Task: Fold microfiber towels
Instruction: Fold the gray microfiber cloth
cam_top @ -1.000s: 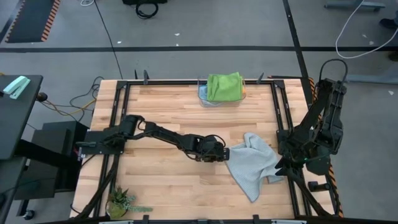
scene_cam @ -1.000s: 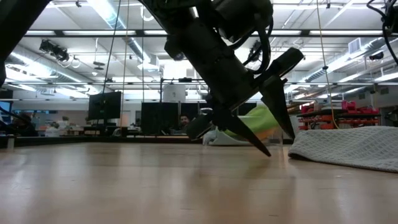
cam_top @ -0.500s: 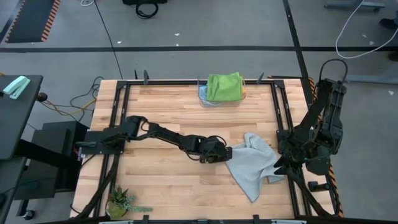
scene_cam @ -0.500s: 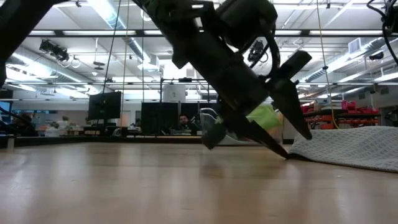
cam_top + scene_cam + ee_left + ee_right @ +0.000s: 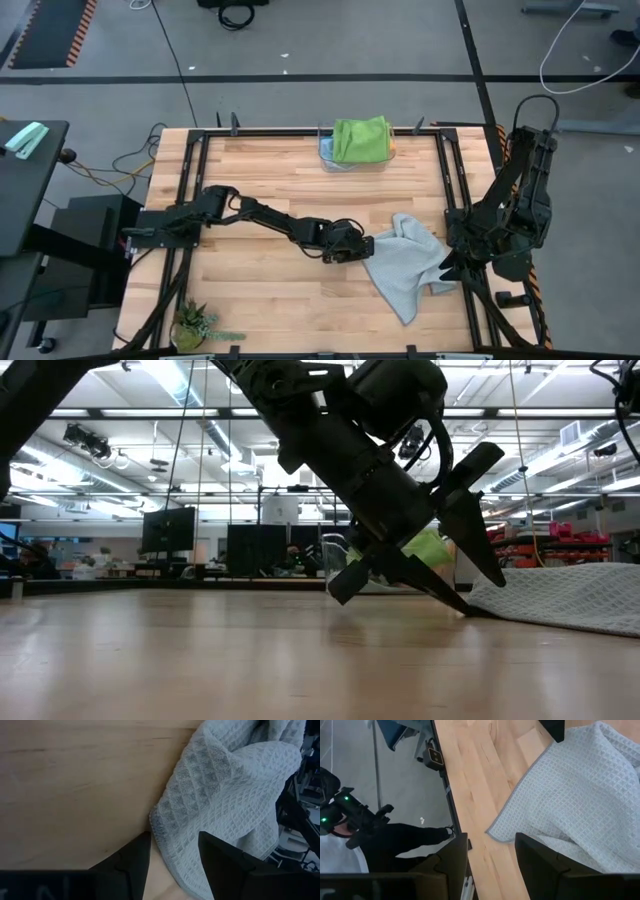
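On the right side of the wooden table lay the light grey towel, crumpled and soft. It looked light and floppy, so pinching a corner seemed best. At its left corner sat the left hand, open around the hem but not squeezing yet. By the table's right edge waited the right hand, open and holding nothing.

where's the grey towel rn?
High view: the grey towel lies crumpled on the table's right side, between the left gripper at its left edge and the right gripper at its right edge.
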Motion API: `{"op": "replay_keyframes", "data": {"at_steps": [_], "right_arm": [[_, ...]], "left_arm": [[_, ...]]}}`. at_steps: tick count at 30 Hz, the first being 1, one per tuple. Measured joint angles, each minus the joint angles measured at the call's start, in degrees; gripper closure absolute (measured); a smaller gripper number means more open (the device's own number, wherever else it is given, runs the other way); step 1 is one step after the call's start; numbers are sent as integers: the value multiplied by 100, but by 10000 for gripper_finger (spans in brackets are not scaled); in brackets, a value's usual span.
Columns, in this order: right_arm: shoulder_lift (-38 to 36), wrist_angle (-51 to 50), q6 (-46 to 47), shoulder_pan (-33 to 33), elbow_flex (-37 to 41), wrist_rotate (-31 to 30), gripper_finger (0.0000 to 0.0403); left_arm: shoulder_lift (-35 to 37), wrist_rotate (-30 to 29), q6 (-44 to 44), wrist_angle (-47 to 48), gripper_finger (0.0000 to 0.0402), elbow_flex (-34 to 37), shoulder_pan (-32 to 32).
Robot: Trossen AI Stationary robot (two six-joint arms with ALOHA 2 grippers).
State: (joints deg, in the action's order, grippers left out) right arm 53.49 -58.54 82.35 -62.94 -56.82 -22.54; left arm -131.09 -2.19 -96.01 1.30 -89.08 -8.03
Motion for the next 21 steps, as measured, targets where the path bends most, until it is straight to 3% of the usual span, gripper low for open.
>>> {"op": "replay_keyframes", "data": {"at_steps": [10,21], "right_arm": [[-2,2,2,2,0,-228,231],[-2,42,192,7,0,-563,231]], "left_arm": [[-17,-437,317,-74,266,12,16],[-32,-923,1128,-770,388,24,22]]}}
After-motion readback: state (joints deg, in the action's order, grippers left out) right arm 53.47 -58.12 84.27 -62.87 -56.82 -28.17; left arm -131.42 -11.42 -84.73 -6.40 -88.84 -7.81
